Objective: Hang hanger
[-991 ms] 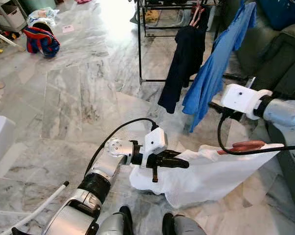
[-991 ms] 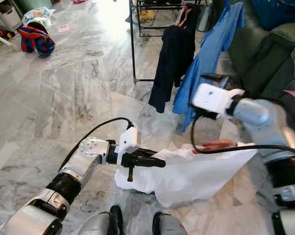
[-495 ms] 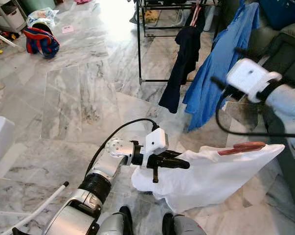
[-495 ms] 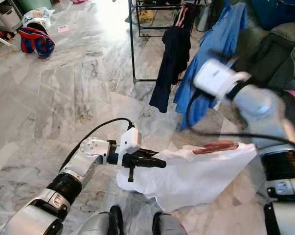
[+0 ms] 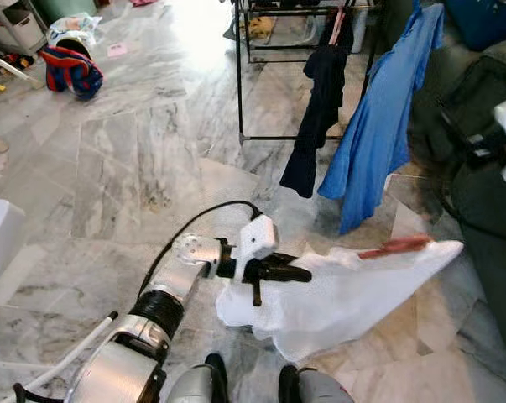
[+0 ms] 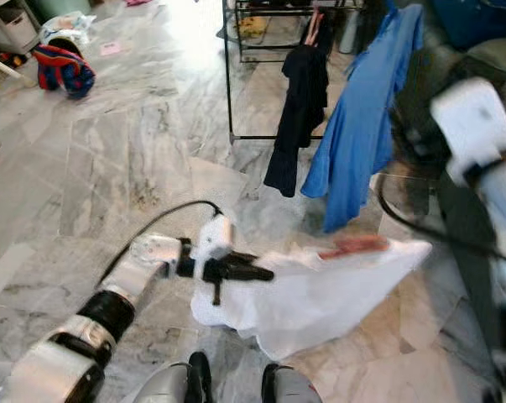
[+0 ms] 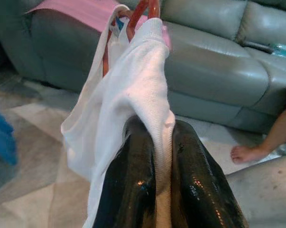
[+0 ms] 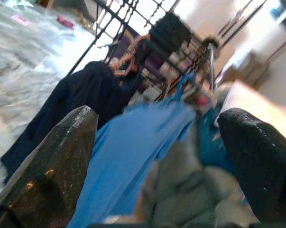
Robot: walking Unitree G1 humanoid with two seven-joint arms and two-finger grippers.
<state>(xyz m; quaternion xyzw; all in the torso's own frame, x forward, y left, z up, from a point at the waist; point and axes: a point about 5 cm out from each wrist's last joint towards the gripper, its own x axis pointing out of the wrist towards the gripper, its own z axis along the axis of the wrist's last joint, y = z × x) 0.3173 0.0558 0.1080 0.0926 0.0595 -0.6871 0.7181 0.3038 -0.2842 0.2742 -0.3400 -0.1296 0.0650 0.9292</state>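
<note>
A white garment (image 5: 345, 290) on a reddish-brown hanger (image 5: 393, 246) hangs low in front of me, above the marble floor. My left gripper (image 5: 299, 273) is shut on one end of the white cloth; in the left wrist view its fingers (image 7: 135, 185) pinch the fabric (image 7: 138, 90), with the hanger's loops (image 7: 143, 12) beyond. My right arm (image 6: 475, 126) is raised at the right, blurred, away from the hanger. In the right wrist view the right gripper (image 8: 157, 156) is open, its fingers (image 8: 50, 161) wide apart, facing the rack.
A black clothes rack (image 5: 238, 75) stands ahead with a dark garment (image 5: 320, 109) and a blue shirt (image 5: 378, 126) hanging on it. A dark sofa (image 5: 475, 101) is at the right. A striped bag (image 5: 68, 67) lies far left. A person's foot (image 7: 244, 153) rests by a grey sofa.
My right arm has swung up and to the right. The hanger and white garment have sagged a little; my left gripper still holds the cloth.
</note>
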